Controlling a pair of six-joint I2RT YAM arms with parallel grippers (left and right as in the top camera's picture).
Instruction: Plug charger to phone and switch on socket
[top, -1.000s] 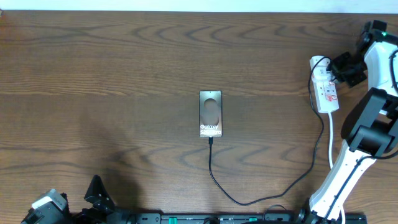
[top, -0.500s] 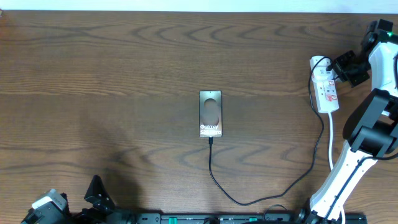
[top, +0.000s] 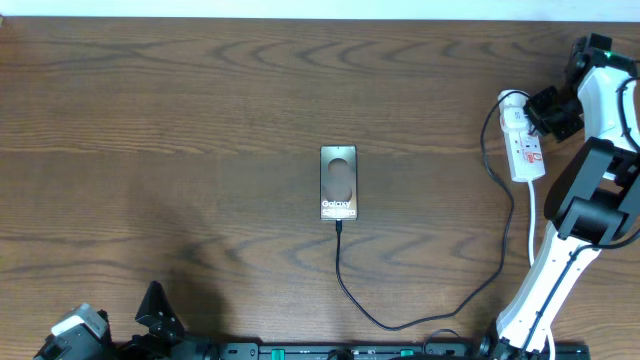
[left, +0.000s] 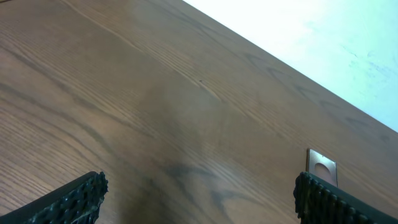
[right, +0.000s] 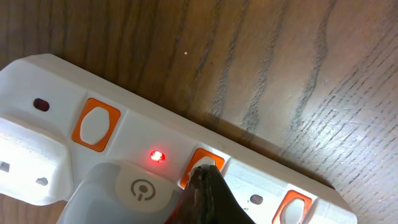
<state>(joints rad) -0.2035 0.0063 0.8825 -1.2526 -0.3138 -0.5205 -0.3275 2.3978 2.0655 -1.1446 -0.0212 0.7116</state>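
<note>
The phone (top: 339, 183) lies flat at the table's middle, its top edge also showing in the left wrist view (left: 321, 165). The charger's black cable (top: 420, 318) runs from the phone's near end in a loop to the white adapter (top: 513, 102), which sits plugged in the socket strip (top: 527, 150) at the right. In the right wrist view my right gripper (right: 204, 173) is shut, its tip pressing an orange switch (right: 198, 163) on the socket (right: 50, 137) beside the adapter (right: 134, 193); a red light (right: 157, 155) glows. My left gripper (left: 199, 199) is open and empty at the near left.
The socket's thick white cord (top: 533, 225) runs toward the near edge beside the right arm's base (top: 545, 290). The left arm (top: 80, 330) rests at the near left corner. The table's far edge (top: 300, 20) meets a white surface.
My right gripper has lowered slightly onto the socket strip's far end. The black cable near the adapter has bowed leftward. The phone and left arm have not moved.
</note>
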